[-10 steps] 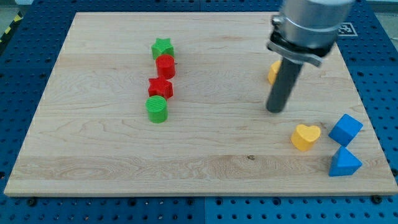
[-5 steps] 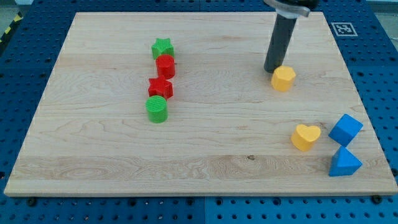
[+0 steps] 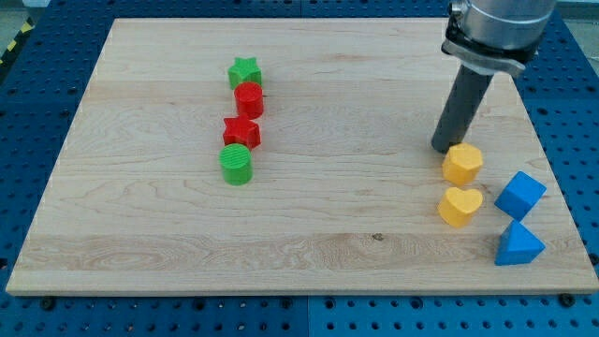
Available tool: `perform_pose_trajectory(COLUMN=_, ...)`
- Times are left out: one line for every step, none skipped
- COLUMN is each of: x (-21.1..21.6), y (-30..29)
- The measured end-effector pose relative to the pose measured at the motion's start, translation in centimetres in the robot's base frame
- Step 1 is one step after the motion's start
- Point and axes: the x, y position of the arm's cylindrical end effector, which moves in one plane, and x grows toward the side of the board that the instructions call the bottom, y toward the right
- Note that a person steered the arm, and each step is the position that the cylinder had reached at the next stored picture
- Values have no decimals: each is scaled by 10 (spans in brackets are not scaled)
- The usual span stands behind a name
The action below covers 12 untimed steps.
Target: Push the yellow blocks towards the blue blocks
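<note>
My tip rests on the bench against the upper-left edge of the yellow hexagonal block; the rod carries no claw. The yellow heart block lies just below the hexagon. The blue cube and blue triangular block sit just to the heart's right, near the bench's lower-right corner.

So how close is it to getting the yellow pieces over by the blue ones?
Nearly there. The yellow heart already sits just left of the blue cube and blue wedge. My tip is against the yellow hexagon, just above the heart. Left: a short nudge rightwards.
</note>
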Motion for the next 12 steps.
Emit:
perform_pose_trajectory(x=24, y=1)
perform_pose_trajectory(x=23, y=3)
perform_pose_trajectory(x=24, y=25)
perform_pose_trajectory(x=38, y=69)
perform_pose_trajectory(x=39, y=81)
perform_pose_trajectory(x=41, y=81)
perform_pose_trajectory(x=54, y=81)
perform_pose_trajectory(x=57, y=81)
perform_pose_trajectory(x=41, y=84)
perform_pose_trajectory(x=32, y=73)
perform_pose_trajectory(x=32, y=44)
perform_pose_trajectory(x=32, y=34)
